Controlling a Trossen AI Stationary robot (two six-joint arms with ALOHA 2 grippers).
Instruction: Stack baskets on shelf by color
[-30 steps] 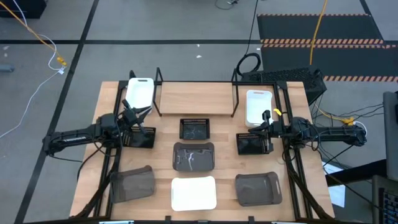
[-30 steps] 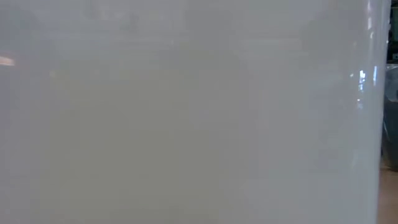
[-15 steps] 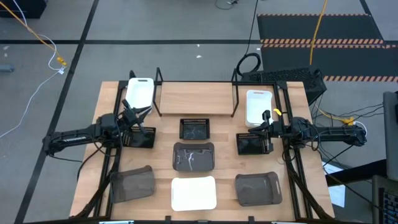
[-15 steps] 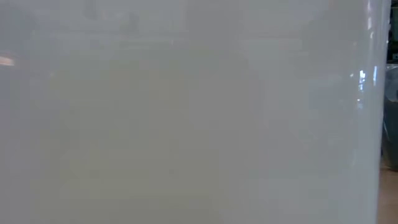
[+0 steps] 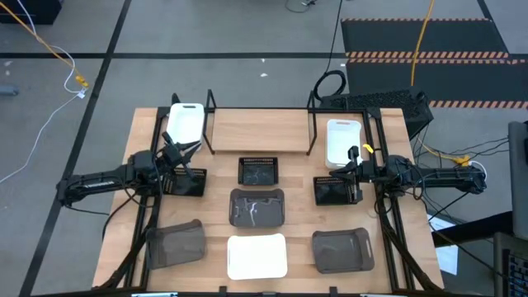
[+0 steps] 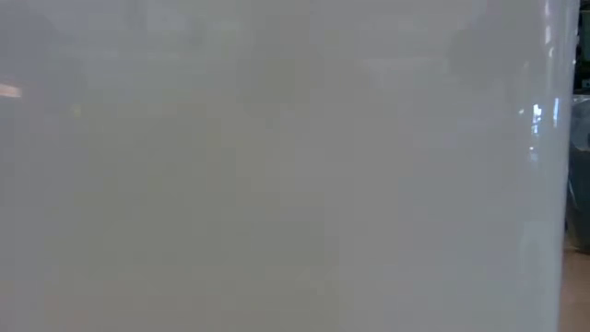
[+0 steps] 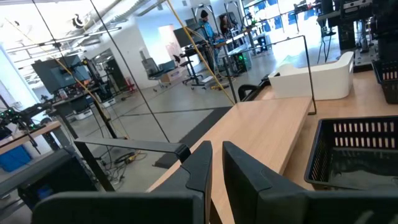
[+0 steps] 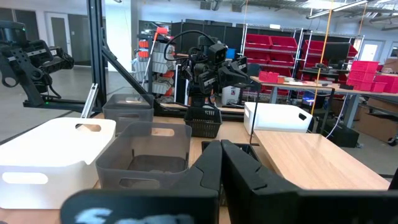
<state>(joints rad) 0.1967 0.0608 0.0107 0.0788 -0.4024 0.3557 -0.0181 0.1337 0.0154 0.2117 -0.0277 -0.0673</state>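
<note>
**Nothing stacked yet: both arms low at the table's sides**

The shelf (image 5: 260, 130) at the far edge is bare. Nine baskets lie spread on the table (image 5: 297, 206): white ones at far left (image 5: 185, 123), far right (image 5: 342, 140) and near centre (image 5: 256, 256); black mesh ones at left (image 5: 188, 182), centre (image 5: 258, 170) and right (image 5: 334, 190); grey ones at centre (image 5: 256, 207), near left (image 5: 175, 243) and near right (image 5: 341, 250).

The left gripper (image 5: 183, 158) sits over the left black basket, the right gripper (image 5: 353, 169) over the right one. In both wrist views the fingers (image 7: 202, 163) (image 8: 214, 163) lie nearly shut, holding nothing.

To begin well, I judge each arm should open, take a basket by one rim wall, lift it level and clear of its neighbours, then lower it straight down inside the frame.

The shelf's black posts (image 5: 209, 124) stand just beside both far white baskets, so room there is tight. The table's centre has open gaps. The low view is blocked, probably by the near white basket.
</note>
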